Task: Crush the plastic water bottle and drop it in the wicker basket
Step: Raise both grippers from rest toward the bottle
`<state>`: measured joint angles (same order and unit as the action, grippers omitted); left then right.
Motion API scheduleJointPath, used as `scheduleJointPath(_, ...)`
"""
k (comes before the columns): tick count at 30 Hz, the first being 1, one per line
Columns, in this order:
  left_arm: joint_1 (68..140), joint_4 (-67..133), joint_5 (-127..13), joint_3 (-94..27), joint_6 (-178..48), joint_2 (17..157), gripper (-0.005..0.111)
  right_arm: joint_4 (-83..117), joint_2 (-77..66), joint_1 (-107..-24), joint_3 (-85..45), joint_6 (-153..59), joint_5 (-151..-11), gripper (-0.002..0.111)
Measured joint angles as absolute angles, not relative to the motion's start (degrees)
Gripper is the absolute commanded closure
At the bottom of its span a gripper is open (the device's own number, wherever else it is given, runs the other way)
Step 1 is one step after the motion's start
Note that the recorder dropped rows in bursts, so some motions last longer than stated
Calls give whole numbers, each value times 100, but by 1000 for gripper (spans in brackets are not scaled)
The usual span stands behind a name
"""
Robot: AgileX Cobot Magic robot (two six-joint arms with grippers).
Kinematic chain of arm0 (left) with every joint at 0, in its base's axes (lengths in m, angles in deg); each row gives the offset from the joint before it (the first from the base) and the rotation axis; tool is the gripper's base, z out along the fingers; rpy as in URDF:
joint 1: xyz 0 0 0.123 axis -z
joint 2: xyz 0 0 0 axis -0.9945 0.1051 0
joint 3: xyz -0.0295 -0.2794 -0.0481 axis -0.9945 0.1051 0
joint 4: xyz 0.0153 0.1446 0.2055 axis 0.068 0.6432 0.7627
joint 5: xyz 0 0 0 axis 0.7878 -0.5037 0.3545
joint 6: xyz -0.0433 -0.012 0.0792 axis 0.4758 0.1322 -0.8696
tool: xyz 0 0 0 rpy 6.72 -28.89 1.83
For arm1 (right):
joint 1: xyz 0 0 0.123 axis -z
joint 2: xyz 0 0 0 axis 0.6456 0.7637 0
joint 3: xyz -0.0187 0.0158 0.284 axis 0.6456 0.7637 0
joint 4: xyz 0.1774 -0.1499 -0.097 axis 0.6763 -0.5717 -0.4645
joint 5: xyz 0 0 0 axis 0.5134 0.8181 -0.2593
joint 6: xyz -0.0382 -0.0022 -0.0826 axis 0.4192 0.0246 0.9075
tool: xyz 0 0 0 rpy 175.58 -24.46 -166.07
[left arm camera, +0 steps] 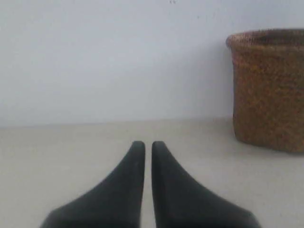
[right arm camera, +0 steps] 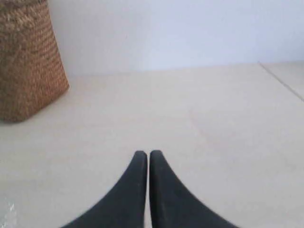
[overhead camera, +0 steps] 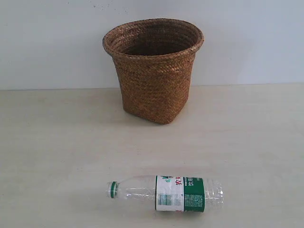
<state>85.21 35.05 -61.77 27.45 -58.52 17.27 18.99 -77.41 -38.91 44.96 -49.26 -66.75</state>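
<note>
The plastic water bottle (overhead camera: 167,192) lies on its side near the front of the table, uncrushed, green cap pointing left, green-and-white label around its middle. The wicker basket (overhead camera: 153,69) stands upright behind it against the wall; it also shows in the left wrist view, wicker basket (left arm camera: 268,90), and the right wrist view, wicker basket (right arm camera: 28,59). My left gripper (left arm camera: 147,145) is shut with nothing in it, well above bare table. My right gripper (right arm camera: 147,154) is likewise shut and empty. Neither gripper shows in the exterior view. A faint clear edge, perhaps the bottle (right arm camera: 7,211), glints in the right wrist view.
The pale wooden table (overhead camera: 57,142) runs back to a white wall (overhead camera: 47,42). A seam in the tabletop (right arm camera: 282,80) shows at the far right in the right wrist view.
</note>
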Motion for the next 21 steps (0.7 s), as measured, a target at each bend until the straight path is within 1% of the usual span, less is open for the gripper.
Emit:
scheduleJointPath(3,8521,3491,-5820,2743,-5785,1727,102,1899,-7741,-3891,4496,-4889,-7432,108)
scheduleJointPath(7,8521,3409,-5692,2743,-5369,1727,102,1899,-7741,-3891,4496,-4952,-8686,108)
scheduleJointPath(12,8521,3371,-5184,2743,-4726,1727,102,1899,-7741,-3891,4496,-5613,-9972,108)
scheduleJointPath(18,8521,3414,-3883,2733,-3503,1742,102,1899,-7634,-3891,3897,-5995,-9976,108)
scheduleJointPath(21,8521,3429,-3665,2533,-3320,1979,102,1899,-7188,-3891,3475,-6018,-9933,108)
